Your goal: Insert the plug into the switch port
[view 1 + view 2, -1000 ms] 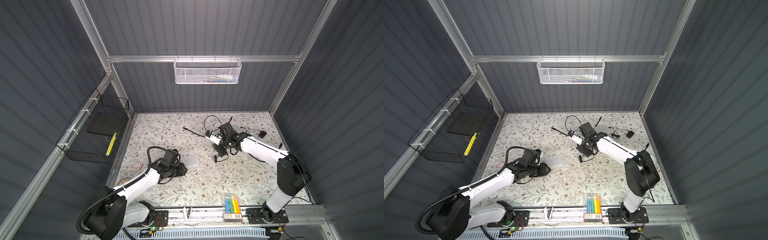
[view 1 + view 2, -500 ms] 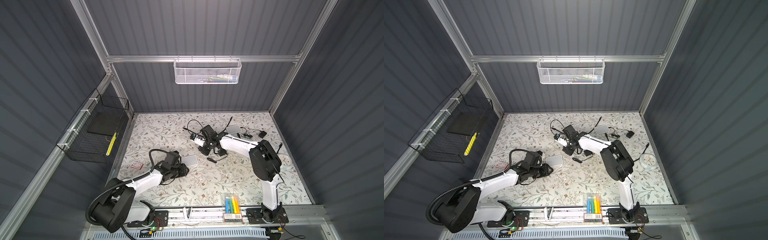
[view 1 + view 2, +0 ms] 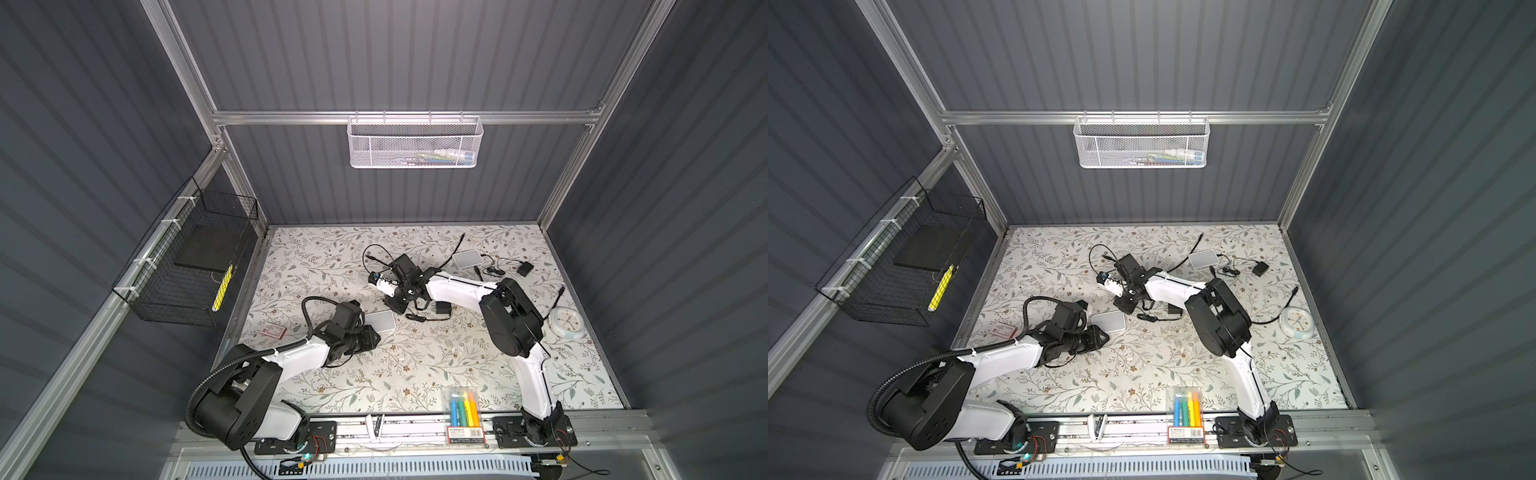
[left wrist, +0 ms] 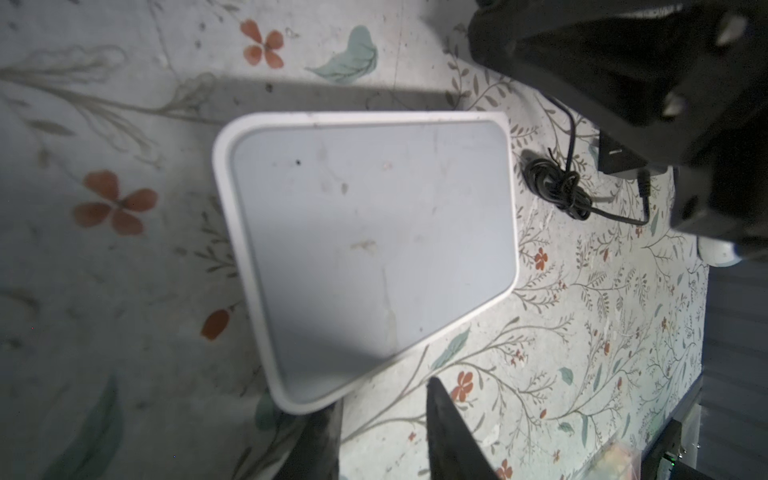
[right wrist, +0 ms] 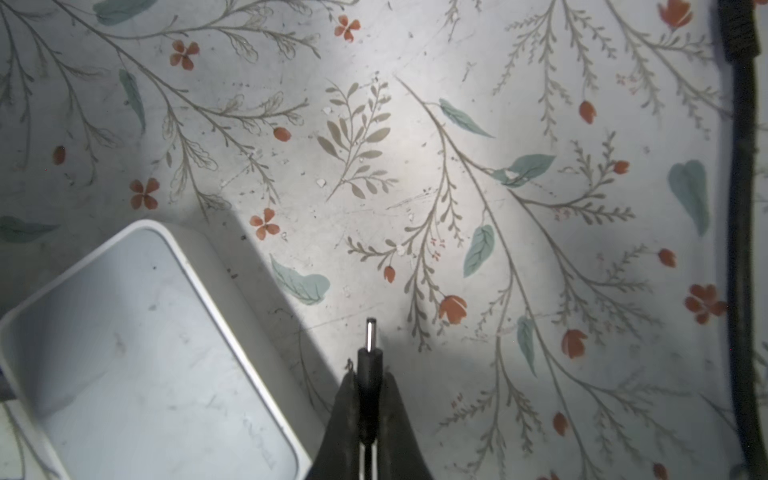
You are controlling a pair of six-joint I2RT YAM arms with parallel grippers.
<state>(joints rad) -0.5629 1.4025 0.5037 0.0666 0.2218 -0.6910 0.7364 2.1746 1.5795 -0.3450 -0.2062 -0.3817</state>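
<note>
1. The left end effector [image 4: 382, 419] is held spread by a corner of the switch [image 4: 374, 249].
2. The plug [image 5: 369, 353] is pinched by the right end effector [image 5: 369, 378], now brought beside the switch, so lining up can be started.
3. The plug's tip is shown only by the right wrist view; no port is seen.

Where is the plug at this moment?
In the right wrist view the plug is pinched in the right tool, its tip over the mat beside the white switch.
</note>
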